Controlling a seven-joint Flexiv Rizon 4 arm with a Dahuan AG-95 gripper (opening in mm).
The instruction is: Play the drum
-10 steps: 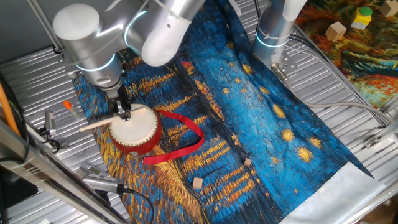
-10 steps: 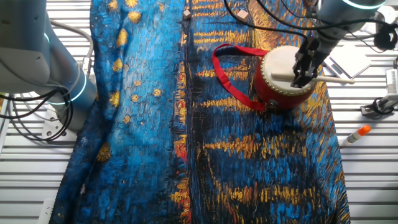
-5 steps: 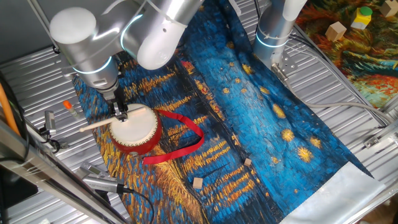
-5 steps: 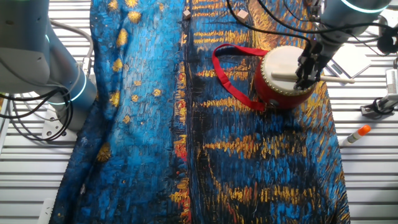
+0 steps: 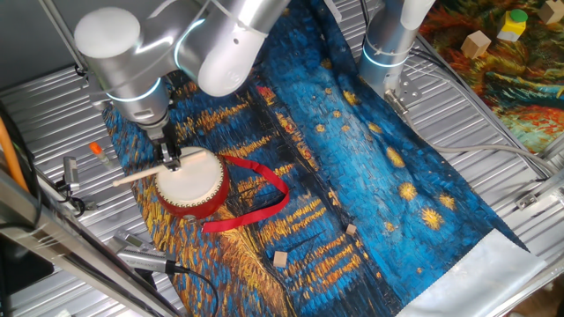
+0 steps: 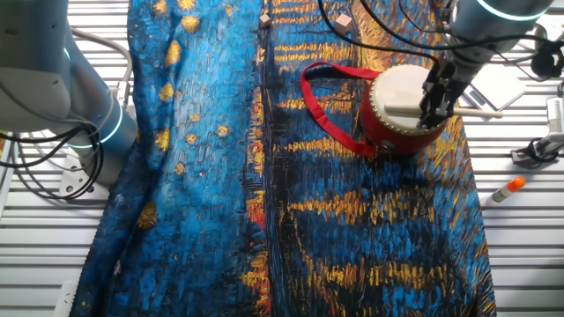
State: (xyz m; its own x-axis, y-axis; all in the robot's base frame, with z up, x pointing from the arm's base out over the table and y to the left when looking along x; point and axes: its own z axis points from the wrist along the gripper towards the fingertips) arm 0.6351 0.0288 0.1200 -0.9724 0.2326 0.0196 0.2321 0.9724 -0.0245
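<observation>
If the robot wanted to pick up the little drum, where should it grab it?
Probably by the red ribbon strap. It lies loose on the cloth beside the drum, away from the claw and the stick, so coming straight down on it looks easiest. The drum's round red side seems wide for two fingers, and the stick lies across its skin top.

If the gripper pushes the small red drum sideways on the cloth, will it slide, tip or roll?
The drum stands flat on its base and looks squat, so it would probably slide rather than tip or roll. The cloth may wrinkle and drag along. The loose red ribbon looks floppy and would likely trail behind.
</observation>
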